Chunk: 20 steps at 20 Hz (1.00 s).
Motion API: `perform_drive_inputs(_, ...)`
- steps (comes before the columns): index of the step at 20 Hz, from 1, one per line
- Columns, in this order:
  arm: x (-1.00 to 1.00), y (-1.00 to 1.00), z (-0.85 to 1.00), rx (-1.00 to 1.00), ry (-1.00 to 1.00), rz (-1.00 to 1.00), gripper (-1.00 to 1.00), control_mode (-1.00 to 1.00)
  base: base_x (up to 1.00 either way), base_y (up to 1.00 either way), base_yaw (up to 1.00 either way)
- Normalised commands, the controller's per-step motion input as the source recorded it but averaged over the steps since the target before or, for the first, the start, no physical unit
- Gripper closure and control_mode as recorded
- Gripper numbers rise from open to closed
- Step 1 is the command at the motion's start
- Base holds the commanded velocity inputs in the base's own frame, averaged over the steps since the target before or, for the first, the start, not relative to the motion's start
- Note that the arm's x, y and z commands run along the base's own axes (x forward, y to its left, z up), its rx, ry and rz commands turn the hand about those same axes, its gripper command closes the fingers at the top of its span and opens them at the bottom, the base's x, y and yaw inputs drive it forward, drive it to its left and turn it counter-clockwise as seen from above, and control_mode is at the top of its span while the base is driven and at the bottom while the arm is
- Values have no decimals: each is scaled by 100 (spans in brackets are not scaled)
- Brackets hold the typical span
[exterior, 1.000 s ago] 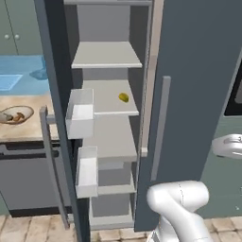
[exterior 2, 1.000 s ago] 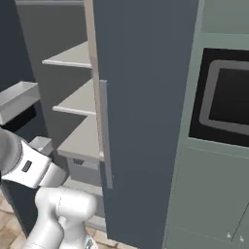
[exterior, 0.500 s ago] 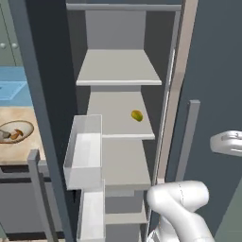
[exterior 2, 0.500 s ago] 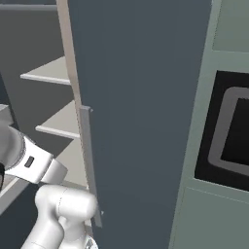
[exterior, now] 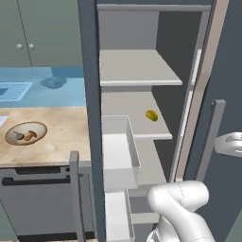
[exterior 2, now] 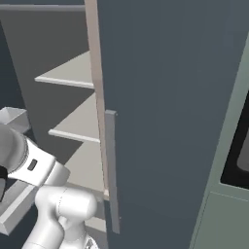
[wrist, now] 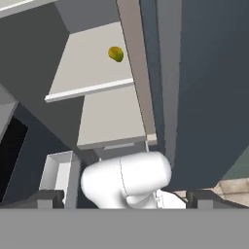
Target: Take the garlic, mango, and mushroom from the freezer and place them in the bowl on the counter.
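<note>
The freezer (exterior: 142,80) stands open, with pale shelves inside. On its middle shelf lies the mango (exterior: 151,115), small and yellow-green; the hand view has the mango (wrist: 115,53) near the top, far ahead of my gripper (wrist: 125,198). Its dark fingertips (wrist: 46,198) stand wide apart at the bottom corners, open, nothing between them. To the left, the bowl (exterior: 9,128) sits on the counter (exterior: 61,137). Inside it lie the pale garlic (exterior: 18,136) and the brown mushroom (exterior: 31,136).
White door bins (exterior: 120,151) jut from the left door beside the shelves. The right freezer door (exterior 2: 170,121) with its long handle (exterior 2: 111,170) stands close on the right. A dark oven front (exterior 2: 239,155) lies beyond it. Grey-green cupboards (exterior: 28,33) hang above the counter.
Both base views have closed in on the freezer, so the base has driven nearer. The mango lies on the same shelf, and the gripper has stayed open.
</note>
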Motion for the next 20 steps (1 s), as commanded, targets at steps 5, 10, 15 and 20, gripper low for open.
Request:
perform_drive_inputs(5, 0, 0, 0, 0, 0, 0, -100, 100, 0, 100, 31)
perform_drive_inputs(10, 0, 0, 0, 0, 0, 0, -100, 100, 32, 100, 25)
perform_drive_inputs(15, 0, 0, 0, 0, 0, 0, -100, 100, 44, 75, 36)
perform_drive_inputs(20, 0, 0, 0, 0, 0, 0, -100, 100, 7, 6, 46)
